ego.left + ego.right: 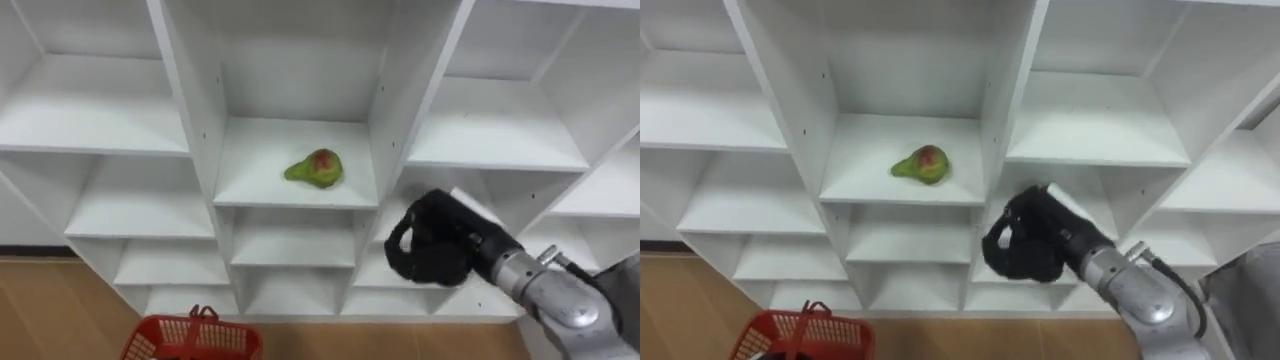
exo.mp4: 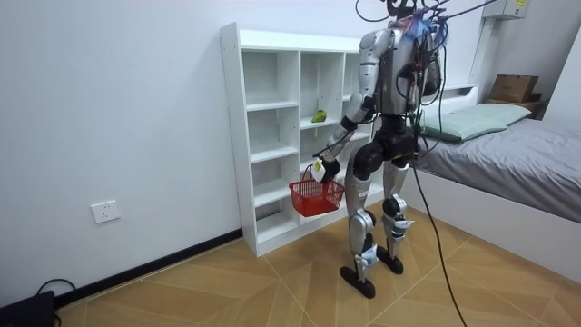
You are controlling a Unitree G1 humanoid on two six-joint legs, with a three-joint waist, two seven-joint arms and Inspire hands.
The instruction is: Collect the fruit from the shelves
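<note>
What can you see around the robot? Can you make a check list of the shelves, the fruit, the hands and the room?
surface: white shelves; the robot stands facing them.
job's things: one green and red pear lies in a middle compartment; a red basket hangs low from the left hand.
clutter: nothing seen.
hands: the right hand is curled and holds nothing, in front of the shelves, below and right of the pear, not touching it.
cables: a dark cord on the floor by the wall.
surroundings: wooden floor, a bed, a wall socket.
</note>
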